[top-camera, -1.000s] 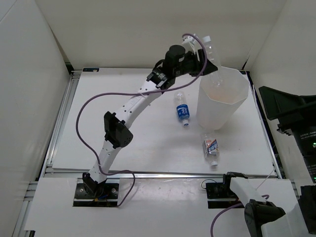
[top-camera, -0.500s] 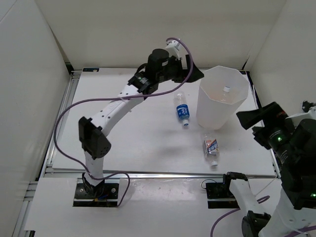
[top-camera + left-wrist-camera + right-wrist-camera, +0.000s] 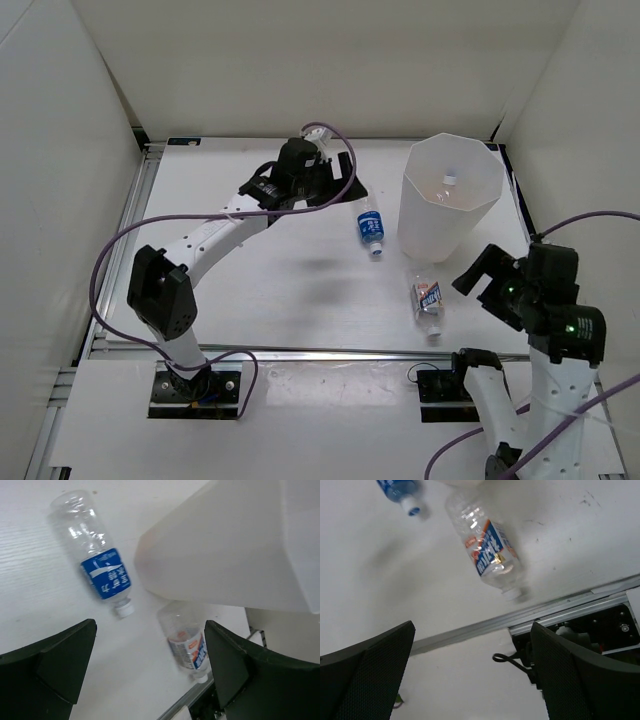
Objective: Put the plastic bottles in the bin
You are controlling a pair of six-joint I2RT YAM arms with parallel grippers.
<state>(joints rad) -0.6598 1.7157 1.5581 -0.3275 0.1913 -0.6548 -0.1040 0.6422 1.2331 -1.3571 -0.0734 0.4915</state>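
White bench (image 3: pixel 300 290) boxed in by white walls (image 3: pixel 250 70), metal rail (image 3: pixel 330 350) along near edge; bin (image 3: pixel 452 215) upright nr far-right corner, capped bottle (image 3: pixel 449 180) inside; blue-label bottle (image 3: pixel 371 228) lies just beside it, red-white-blue bottle (image 3: pixel 428 300) nearer the rail; left gripper (image 3: pixel 348 190) and right gripper (image 3: pixel 478 272) both spread wide, holding nothing.

One blue-label bottle (image 3: pixel 371 228), one red-white-blue-label bottle (image 3: pixel 428 300), one bin (image 3: pixel 440 225)

Open table (image 3: pixel 250 290) left of blue-label bottle (image 3: pixel 371 228) and red-white-blue-label bottle (image 3: pixel 428 298); bin (image 3: pixel 445 220) just beside
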